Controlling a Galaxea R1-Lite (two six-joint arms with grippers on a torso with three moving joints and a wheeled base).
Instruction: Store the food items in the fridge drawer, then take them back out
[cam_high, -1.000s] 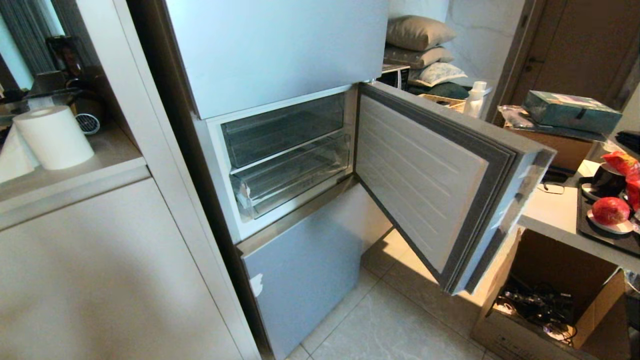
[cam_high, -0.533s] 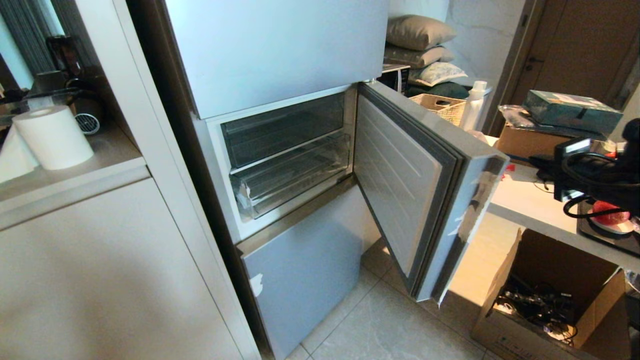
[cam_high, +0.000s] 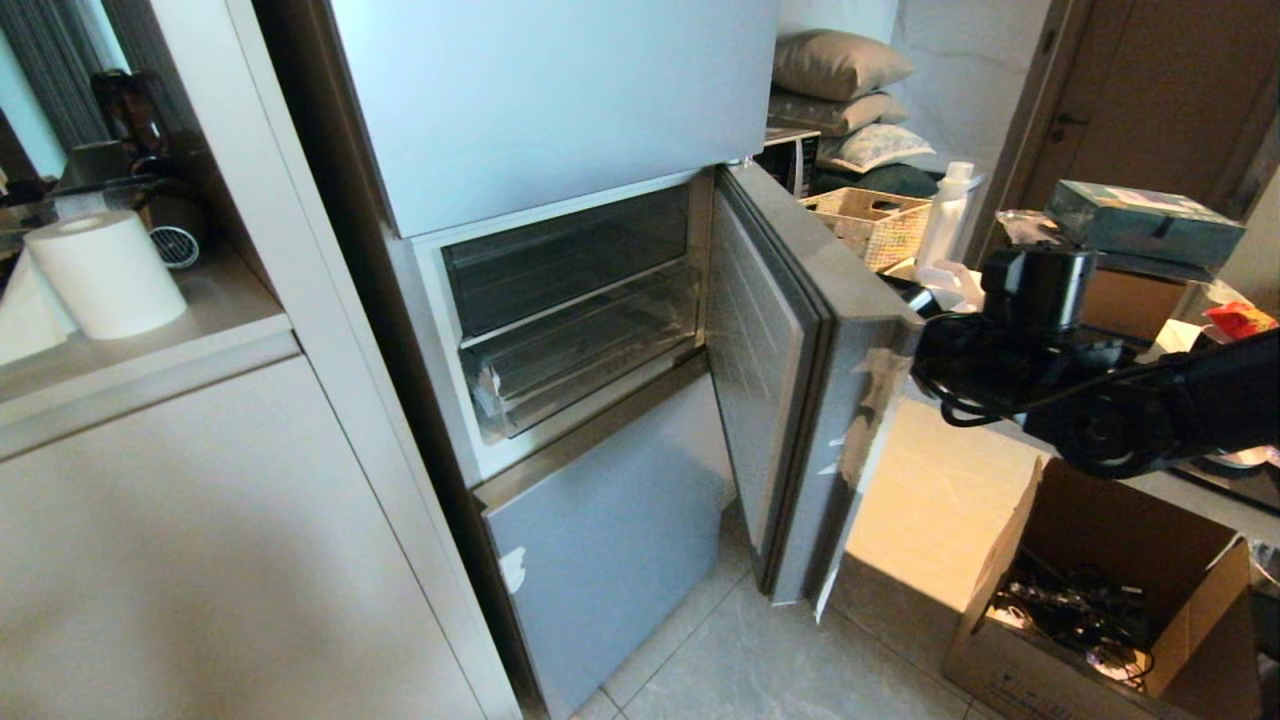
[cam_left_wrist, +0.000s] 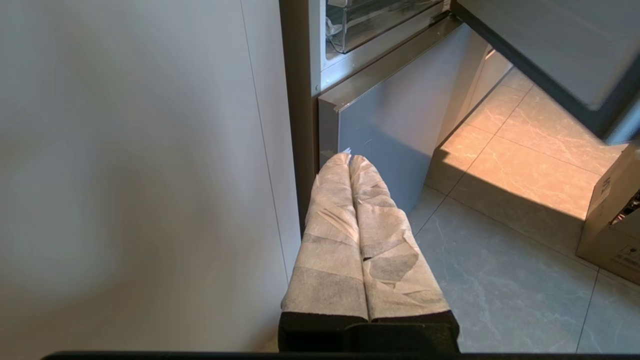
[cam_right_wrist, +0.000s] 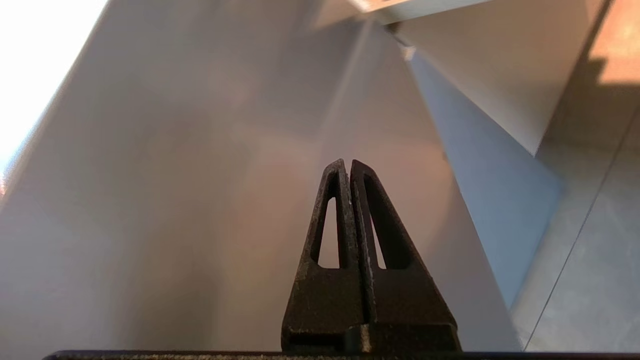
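Observation:
The fridge drawer (cam_high: 590, 360) is the lower clear bin in the open middle section; it looks empty, and its front corner shows in the left wrist view (cam_left_wrist: 350, 25). The middle door (cam_high: 770, 350) stands about half closed. My right arm (cam_high: 1050, 370) reaches in from the right, just behind the door's outer face. My right gripper (cam_right_wrist: 348, 162) is shut, empty, and close to that pale door panel. My left gripper (cam_left_wrist: 350, 157), wrapped in pale tape, is shut and hangs low beside the fridge's bottom door (cam_left_wrist: 385, 135). The food items are hidden behind my right arm.
Above the drawer sits another clear drawer (cam_high: 565, 260). An open cardboard box (cam_high: 1100, 600) stands on the floor to the right, under a table edge (cam_high: 1200, 495). A wicker basket (cam_high: 870, 225) and a white bottle (cam_high: 945, 225) stand behind the door. A paper roll (cam_high: 105, 275) sits on the left counter.
The middle door has swung from wide open to about half closed. My right arm has come in from the right and followed the door leftward, now covering the red fruit on the table.

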